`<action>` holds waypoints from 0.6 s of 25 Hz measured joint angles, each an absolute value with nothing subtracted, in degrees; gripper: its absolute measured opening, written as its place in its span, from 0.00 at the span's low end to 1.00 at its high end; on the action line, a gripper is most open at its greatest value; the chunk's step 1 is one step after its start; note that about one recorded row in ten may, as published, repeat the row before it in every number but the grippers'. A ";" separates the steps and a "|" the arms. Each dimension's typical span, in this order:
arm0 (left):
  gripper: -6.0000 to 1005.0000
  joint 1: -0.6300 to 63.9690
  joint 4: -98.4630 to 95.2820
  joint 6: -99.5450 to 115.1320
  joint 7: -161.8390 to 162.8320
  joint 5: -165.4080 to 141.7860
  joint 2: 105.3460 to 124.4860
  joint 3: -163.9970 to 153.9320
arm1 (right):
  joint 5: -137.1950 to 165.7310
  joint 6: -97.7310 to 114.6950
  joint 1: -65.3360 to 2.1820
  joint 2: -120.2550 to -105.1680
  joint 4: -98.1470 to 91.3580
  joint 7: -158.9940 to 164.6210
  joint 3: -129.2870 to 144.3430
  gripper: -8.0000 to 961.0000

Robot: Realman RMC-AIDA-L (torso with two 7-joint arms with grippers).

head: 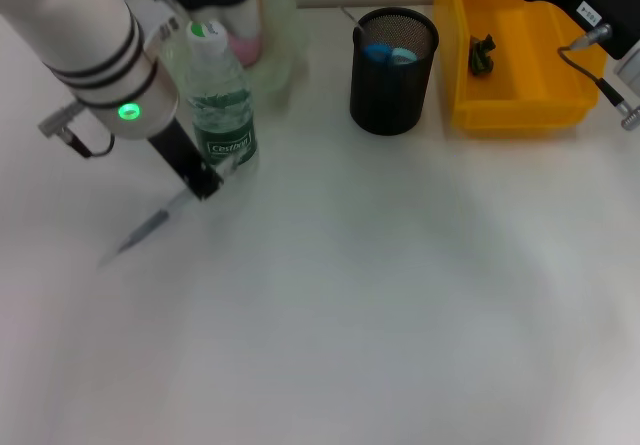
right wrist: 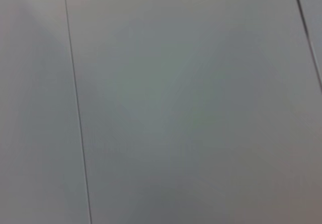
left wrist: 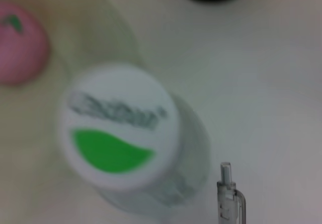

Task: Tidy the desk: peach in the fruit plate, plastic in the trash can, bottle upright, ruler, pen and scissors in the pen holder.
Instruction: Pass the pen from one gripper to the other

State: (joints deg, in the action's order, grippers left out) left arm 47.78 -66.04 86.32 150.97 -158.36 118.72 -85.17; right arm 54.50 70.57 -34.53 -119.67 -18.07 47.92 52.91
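White desk (head: 380,305) all round, and up in the upper left of the head view the left gripper (head: 205,183) is down low with a pen (head: 150,227) pinched in its black fingers, the claw clamped on the pen's upper end while the tip slants toward the lower left. Right beside it, practically touching, stands the water bottle (head: 222,105), upright, green-and-white cap on. The wrist view looks straight down on that cap (left wrist: 116,126) with the pen (left wrist: 230,196) just next to it.

Behind the bottle, the peach (left wrist: 20,44) sits in the pale fruit plate (head: 280,40). Pen holder (head: 393,70) is top centre, blue things already inside; the yellow trash can (head: 515,105) sits upper right. Right arm is parked at the top right corner; its claw I cannot tell.

Here's the danger, I'd say: lift or swing toward the holder carelessly and the wrist clips that bottle and topples it. The grip is far up the pen too, so it could pivot and miss the holder's mouth
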 joint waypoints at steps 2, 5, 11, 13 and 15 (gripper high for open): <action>0.18 46.88 -68.65 86.19 150.96 -158.34 118.72 -84.43 | 54.43 70.67 -34.07 -119.65 -18.16 48.16 52.91 0.63; 0.18 45.29 -73.32 85.81 150.94 -158.09 118.76 -83.51 | 54.29 71.16 -33.33 -119.63 -18.17 48.40 52.91 0.63; 0.18 41.11 -82.98 83.83 151.01 -157.26 118.93 -82.95 | 53.00 74.79 -30.53 -119.64 -17.80 48.81 52.91 0.63; 0.18 39.63 -85.74 83.31 151.02 -156.48 118.91 -82.64 | 52.99 76.01 -29.60 -119.61 -17.75 49.28 52.91 0.63; 0.18 37.47 -89.57 82.82 151.02 -155.05 118.84 -82.23 | 52.98 76.53 -29.10 -119.58 -17.72 49.56 52.90 0.63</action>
State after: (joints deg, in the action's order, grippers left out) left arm 37.47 -89.57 82.82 151.02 -155.05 118.84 -82.23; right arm 52.98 76.53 -29.10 -119.58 -17.72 49.56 52.90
